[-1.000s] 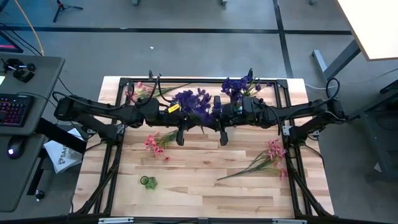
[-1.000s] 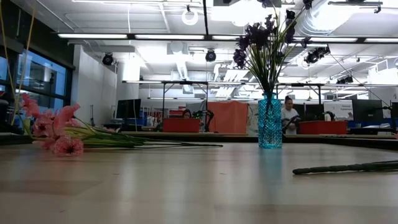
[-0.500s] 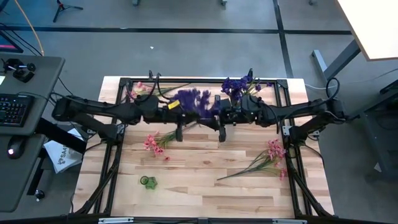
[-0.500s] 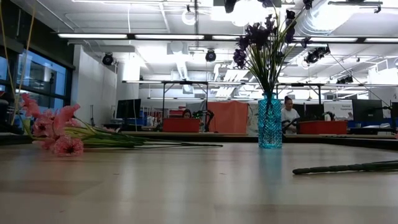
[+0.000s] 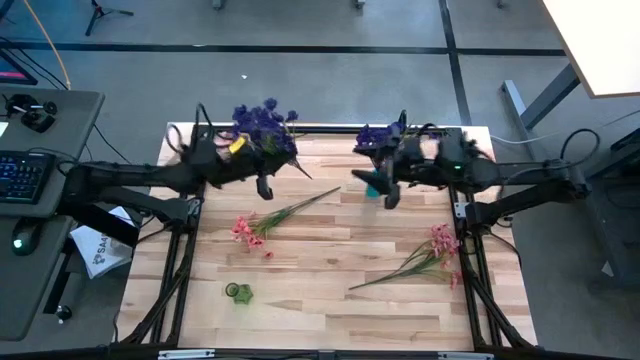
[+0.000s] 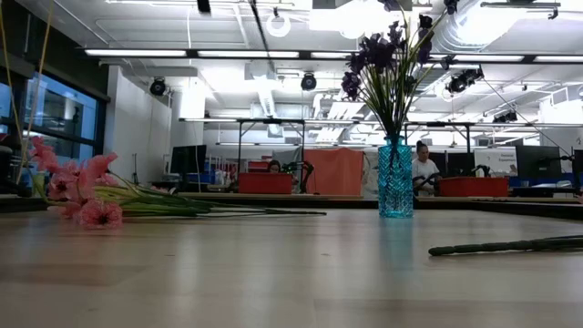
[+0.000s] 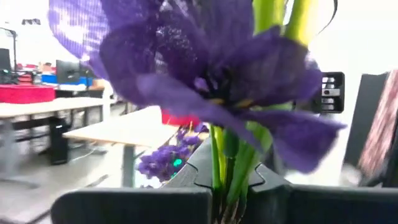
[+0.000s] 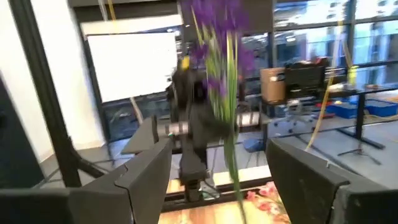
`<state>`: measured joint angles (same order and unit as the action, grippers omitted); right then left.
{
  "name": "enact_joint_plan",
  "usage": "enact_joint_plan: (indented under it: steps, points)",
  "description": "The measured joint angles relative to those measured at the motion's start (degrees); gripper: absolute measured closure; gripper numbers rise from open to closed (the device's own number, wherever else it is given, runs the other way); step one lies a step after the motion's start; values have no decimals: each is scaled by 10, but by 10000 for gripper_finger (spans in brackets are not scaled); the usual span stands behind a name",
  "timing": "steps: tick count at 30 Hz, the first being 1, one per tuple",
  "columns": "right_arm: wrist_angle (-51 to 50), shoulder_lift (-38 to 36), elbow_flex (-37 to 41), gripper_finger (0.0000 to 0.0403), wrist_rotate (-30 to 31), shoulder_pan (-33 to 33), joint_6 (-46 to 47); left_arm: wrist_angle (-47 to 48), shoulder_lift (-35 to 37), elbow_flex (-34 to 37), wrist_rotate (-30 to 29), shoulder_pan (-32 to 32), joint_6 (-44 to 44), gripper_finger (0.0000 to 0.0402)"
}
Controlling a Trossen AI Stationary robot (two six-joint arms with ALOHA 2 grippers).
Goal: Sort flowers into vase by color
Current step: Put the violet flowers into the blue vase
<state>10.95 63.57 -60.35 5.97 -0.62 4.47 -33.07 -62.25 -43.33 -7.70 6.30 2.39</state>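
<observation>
My left gripper is above the table's far left part, shut on a purple sprig; its blossoms fill the left wrist view. My right gripper is open and empty beside the blue vase, which stands on its base and holds purple flowers. The right wrist view looks between its open fingers at the left arm and the sprig. One pink sprig lies flat on the table left of centre, another at the right. My left gripper pinches the purple sprig's green stems between its two fingers, a little below the blossoms. The fingers come level from the table's left and lie across the stems. The blossoms stand above the fingers, the long stem hangs below, clear of the table.
A small green piece lies near the table's front left. A black frame runs round the table's far and side edges. A keyboard is on a desk to the left. The table's near middle is bare wood.
Both grippers were together at the table's middle with the purple sprig between them. My left gripper has drawn back toward the far left with the sprig, now held upright. My right gripper has drawn back toward the right, beside the vase, without it.
</observation>
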Motion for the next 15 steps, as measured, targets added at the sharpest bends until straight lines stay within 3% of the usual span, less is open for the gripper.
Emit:
enact_joint_plan:
  steps: [3, 6, 9, 15]
  points:
    - [-18, -33, 0, 144, 35, -12, -7, -195, -67, 75, 11, 10, 57, 401]
    - [-33, -58, 0, 144, 78, -27, -18, -331, -157, 86, 10, 12, 91, 401]
    - [-36, -74, 0, 144, 118, -38, -20, -385, -244, 46, 5, 6, 93, 401]
    - [-56, -83, 0, 144, 154, -51, -26, -405, -370, -73, -4, 11, 45, 401]
